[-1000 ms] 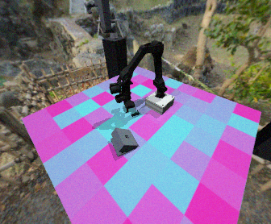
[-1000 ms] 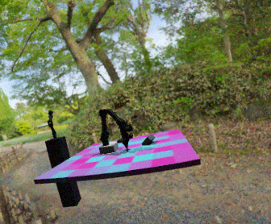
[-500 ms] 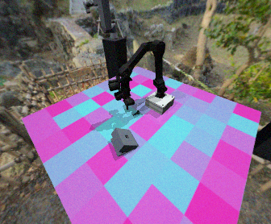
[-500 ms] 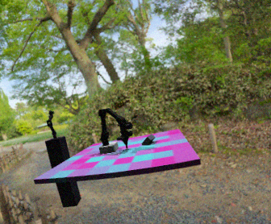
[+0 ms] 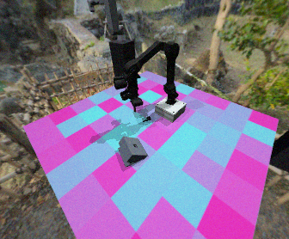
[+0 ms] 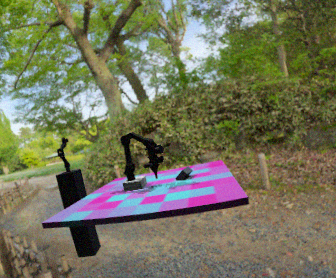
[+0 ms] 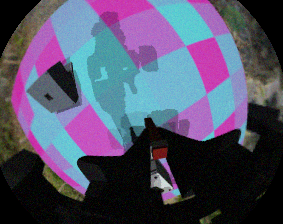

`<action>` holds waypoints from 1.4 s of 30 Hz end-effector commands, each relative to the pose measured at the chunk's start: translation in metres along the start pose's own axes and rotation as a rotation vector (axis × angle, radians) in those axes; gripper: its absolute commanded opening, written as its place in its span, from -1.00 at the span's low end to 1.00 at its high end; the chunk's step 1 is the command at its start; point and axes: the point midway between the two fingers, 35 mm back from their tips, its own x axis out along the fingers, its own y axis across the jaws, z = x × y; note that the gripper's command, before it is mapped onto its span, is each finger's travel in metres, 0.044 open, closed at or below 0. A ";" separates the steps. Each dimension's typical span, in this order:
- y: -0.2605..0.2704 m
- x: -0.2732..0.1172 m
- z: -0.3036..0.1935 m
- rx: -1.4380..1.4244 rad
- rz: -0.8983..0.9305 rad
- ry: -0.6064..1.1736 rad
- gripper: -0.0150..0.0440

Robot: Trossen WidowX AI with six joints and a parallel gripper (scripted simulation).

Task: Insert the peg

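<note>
The peg [image 7: 160, 153] shows in the wrist view as a thin dark stick with a red end, between the fingers. My gripper [image 5: 136, 104] [image 6: 155, 166] [image 7: 152, 131] is shut on it and points down, with the peg's thin lower part sticking out below the fingertips. The peg seems to hang a little above the table, but the gap is hard to judge. The grey sloped panel [image 5: 129, 148] [image 6: 184, 173] [image 7: 47, 87] stands apart from the gripper, at the left in the wrist view. Its small dark hole [image 5: 135, 145] [image 7: 48, 96] shows in the face; its exact shape is too small to tell.
The checkered table [image 5: 166, 202] [image 6: 198, 198] [image 7: 167, 80] carries the arm's pale base block [image 5: 169, 113] [image 6: 134, 184], behind the panel. The arm's shadow lies across the squares near the gripper. A black post [image 5: 122, 58] [image 6: 72, 189] stands beyond the table's edge.
</note>
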 end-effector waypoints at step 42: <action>0.048 -0.002 0.015 -0.042 -0.084 -0.133 -0.49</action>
